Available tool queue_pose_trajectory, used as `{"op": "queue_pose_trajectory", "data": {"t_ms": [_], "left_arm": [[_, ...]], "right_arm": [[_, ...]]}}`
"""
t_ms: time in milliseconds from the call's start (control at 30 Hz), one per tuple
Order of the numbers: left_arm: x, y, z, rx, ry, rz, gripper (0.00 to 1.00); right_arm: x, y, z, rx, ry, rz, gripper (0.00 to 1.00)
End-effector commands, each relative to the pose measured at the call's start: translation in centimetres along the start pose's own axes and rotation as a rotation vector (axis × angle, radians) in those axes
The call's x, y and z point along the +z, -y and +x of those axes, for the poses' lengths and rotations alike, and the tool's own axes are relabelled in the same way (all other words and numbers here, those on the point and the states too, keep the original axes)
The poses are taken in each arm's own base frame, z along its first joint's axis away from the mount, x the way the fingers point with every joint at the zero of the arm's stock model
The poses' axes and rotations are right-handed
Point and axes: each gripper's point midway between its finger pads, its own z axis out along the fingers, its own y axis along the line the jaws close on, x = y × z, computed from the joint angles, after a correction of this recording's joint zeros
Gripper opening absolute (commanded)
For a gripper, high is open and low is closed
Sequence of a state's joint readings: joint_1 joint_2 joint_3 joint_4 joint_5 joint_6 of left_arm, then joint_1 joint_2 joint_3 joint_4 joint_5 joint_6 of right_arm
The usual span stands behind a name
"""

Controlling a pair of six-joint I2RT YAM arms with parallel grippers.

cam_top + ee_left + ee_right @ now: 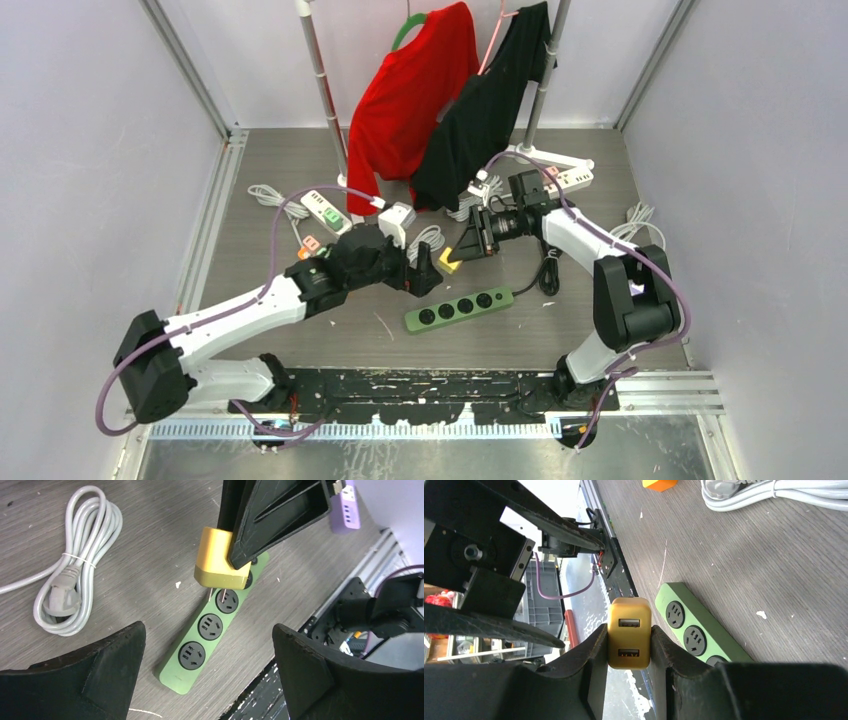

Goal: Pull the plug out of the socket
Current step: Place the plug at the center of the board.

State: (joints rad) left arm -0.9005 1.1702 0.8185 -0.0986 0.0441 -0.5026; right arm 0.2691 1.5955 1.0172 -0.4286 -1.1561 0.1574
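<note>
While right pincer [465,246] clamps yellow plug [629,637] over green strip [202,640], left pincer [423,270] gapes

green strip [459,309] near side: bare table [500,350], passable | over it: left hand [422,272], right hand [458,252] holding yellow plug [450,262] crowd the space | right end: black cable [548,272]

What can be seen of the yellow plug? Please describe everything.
The yellow plug is a rounded block, plastic by its look, with two USB ports on one face and metal prongs on the opposite side. The right hand is shut on its flanks. Its prongs are out, above and just behind the middle of the green power strip.
</note>
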Motion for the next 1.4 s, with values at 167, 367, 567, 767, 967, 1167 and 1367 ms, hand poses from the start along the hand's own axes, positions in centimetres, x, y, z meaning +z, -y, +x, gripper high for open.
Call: {"op": "queue_pose_trajectory", "data": {"t_ms": [167, 367, 567, 767, 967, 1167, 1367], "left_arm": [[2.2, -0.4, -0.7, 0.083, -0.067, -0.217, 0.8], [4.5, 0.1, -0.6, 0.109, -0.123, -0.236, 0.75], [6.1, -0.1, -0.8, 0.129, -0.144, -0.285, 0.72], [7.0, -0.1, -1.2, 0.139, -0.137, -0.29, 0.51], [7.3, 0.1, -1.2, 0.144, -0.141, -0.278, 0.2], [6.4, -0.7, -0.7, 0.157, -0.125, -0.292, 0.02], [3.9, -2.4, 1.0, 0.149, -0.082, -0.299, 0.0]], "right_arm": [[0.0, -0.5, -1.2, 0.005, 0.0, -0.014, 0.02], [0.1, -0.4, -1.0, 0.008, -0.006, -0.01, 0.02], [0.1, -0.5, -1.0, 0.008, -0.011, -0.014, 0.02], [0.3, -0.5, -0.8, 0.015, -0.023, -0.016, 0.02], [0.5, -0.5, -0.6, 0.022, -0.039, -0.018, 0.02], [0.3, -0.7, -0.6, -0.005, -0.047, -0.019, 0.48], [-0.3, -1.0, -0.5, -0.099, -0.059, 0.013, 0.75]]}}
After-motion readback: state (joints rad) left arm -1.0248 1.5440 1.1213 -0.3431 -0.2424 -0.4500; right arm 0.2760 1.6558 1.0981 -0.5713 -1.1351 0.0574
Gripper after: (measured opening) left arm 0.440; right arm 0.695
